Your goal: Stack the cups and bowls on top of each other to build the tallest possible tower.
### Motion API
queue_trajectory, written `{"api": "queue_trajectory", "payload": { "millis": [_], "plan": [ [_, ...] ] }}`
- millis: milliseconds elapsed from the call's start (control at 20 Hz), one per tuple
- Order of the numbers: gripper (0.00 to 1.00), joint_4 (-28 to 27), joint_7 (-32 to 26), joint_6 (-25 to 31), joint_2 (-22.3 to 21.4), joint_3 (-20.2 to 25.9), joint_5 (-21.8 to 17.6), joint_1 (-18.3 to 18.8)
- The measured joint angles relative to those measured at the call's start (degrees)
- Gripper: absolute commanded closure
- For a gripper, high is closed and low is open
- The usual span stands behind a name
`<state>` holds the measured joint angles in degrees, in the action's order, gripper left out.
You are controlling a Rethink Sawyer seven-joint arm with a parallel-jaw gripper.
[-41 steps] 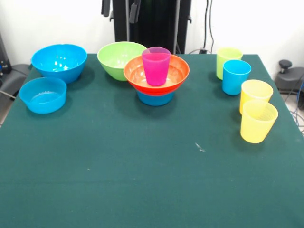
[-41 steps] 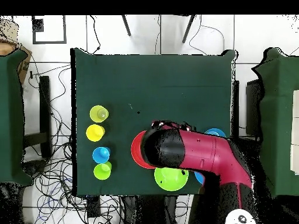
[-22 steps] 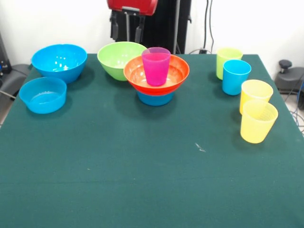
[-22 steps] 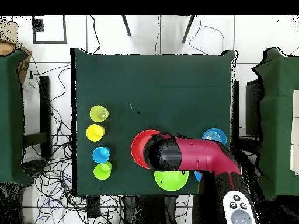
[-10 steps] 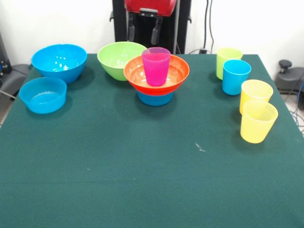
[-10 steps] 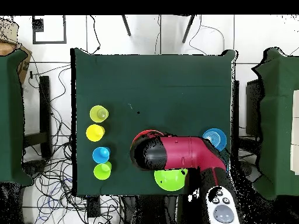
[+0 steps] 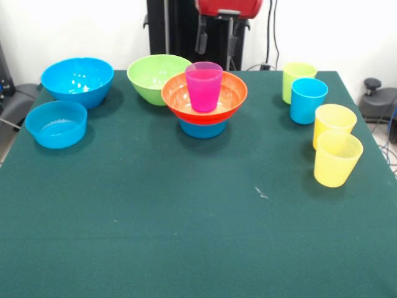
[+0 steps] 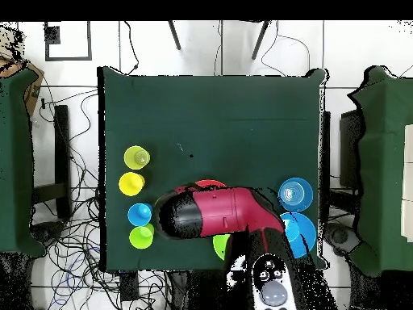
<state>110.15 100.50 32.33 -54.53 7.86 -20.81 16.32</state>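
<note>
The tower stands at the table's far middle: a small blue bowl (image 7: 203, 129) carries the wide orange bowl (image 7: 229, 99), and the pink cup (image 7: 203, 87) sits upright inside it. My gripper (image 7: 217, 42) hangs open and empty above and behind the tower, slightly to its right. A lime green bowl (image 7: 152, 76) touches the orange bowl's left side. Further left are a large blue bowl (image 7: 77, 79) and a smaller blue bowl (image 7: 56, 124). On the right stand a lime cup (image 7: 298, 77), a blue cup (image 7: 308, 100) and two yellow cups (image 7: 334, 123) (image 7: 337, 159). Overhead, my arm (image 8: 214, 214) hides the tower except an orange sliver (image 8: 211, 184).
The green table (image 7: 186, 236) shows a small white mark (image 7: 261, 193) right of centre. Overhead, the cups line up as yellow (image 8: 136, 157), yellow (image 8: 131, 183), blue (image 8: 139, 215) and lime (image 8: 142, 236). Two blue bowls (image 8: 296, 194) (image 8: 300, 232) lie on the opposite side.
My gripper has moved steadily rightward along the far edge in the front view, from behind the green bowl to behind the tower's right side. Cups and bowls have not moved.
</note>
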Motion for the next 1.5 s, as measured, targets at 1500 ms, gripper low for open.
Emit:
{"api": "queue_trajectory", "payload": {
  "millis": [1500],
  "plan": [
    [0.0, -8.5, 0.0, 1.0, 6.3, 8.7, -1.7, 13.3]
  ]
}}
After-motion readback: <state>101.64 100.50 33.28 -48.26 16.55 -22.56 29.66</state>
